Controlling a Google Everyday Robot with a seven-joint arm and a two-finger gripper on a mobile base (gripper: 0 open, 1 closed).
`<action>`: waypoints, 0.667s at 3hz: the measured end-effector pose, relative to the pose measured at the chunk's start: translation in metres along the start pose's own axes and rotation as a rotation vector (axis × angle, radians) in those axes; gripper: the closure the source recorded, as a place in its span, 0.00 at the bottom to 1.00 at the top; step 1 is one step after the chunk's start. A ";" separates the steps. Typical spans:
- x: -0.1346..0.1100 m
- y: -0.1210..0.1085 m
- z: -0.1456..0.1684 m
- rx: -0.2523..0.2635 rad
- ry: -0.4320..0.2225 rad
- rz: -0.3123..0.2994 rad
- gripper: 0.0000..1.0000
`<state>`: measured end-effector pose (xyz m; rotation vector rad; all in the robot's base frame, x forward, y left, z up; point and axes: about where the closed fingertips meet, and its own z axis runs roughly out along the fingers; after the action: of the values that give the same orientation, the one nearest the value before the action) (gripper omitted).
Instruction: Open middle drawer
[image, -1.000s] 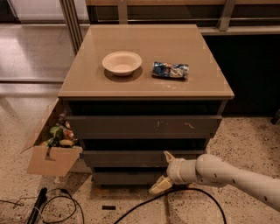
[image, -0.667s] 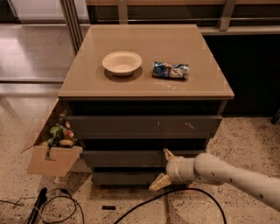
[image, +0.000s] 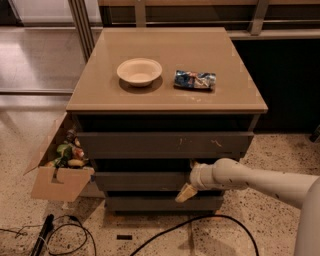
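The middle drawer (image: 142, 180) is the plain dark front between the scratched top front (image: 165, 144) and the bottom front (image: 150, 203) of the cabinet. It stands about level with the other fronts, and none of its inside shows. My gripper (image: 187, 186) is at the right part of the middle drawer's front, at the end of the white arm (image: 260, 181) that reaches in from the right. It is right up against the front.
A white bowl (image: 139, 71) and a blue snack bag (image: 194, 79) lie on the tan cabinet top (image: 165, 97). An open cardboard box (image: 59, 175) of items stands at the cabinet's left. Black cables (image: 190, 225) run over the floor in front.
My gripper and wrist have moved closer to the middle drawer's front, at about the same height. The drawer fronts have not visibly moved.
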<state>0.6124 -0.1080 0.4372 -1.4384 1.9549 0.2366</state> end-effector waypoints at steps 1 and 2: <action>0.005 0.003 0.010 -0.005 0.018 0.000 0.00; 0.005 0.003 0.011 -0.005 0.019 0.000 0.00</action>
<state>0.6137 -0.1055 0.4252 -1.4483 1.9709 0.2291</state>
